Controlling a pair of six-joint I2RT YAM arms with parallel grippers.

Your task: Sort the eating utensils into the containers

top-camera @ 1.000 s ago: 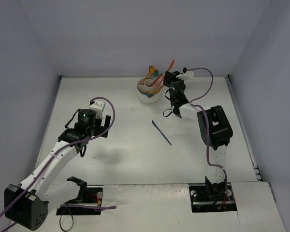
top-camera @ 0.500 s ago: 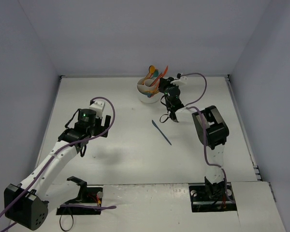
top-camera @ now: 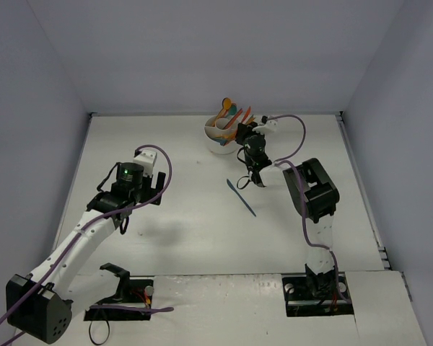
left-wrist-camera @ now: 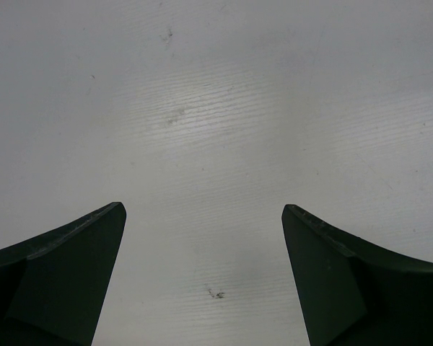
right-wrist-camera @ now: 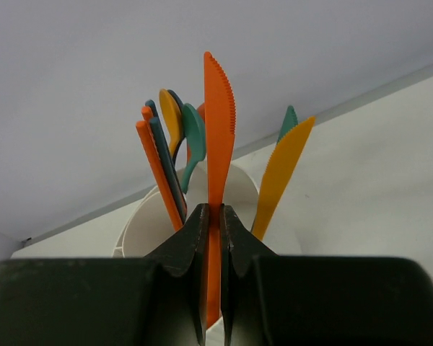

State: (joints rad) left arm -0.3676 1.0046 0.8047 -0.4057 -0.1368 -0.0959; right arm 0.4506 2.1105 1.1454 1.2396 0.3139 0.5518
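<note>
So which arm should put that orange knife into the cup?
Right. The right gripper is shut on the orange knife, just at the white cup; the left gripper hangs open over the table, far off.

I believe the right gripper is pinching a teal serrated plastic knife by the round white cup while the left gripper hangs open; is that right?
Not quite: the right wrist view shows the serrated plastic knife in the right gripper is orange, not teal. It is by the round white cup, and the left gripper hangs open.
</note>
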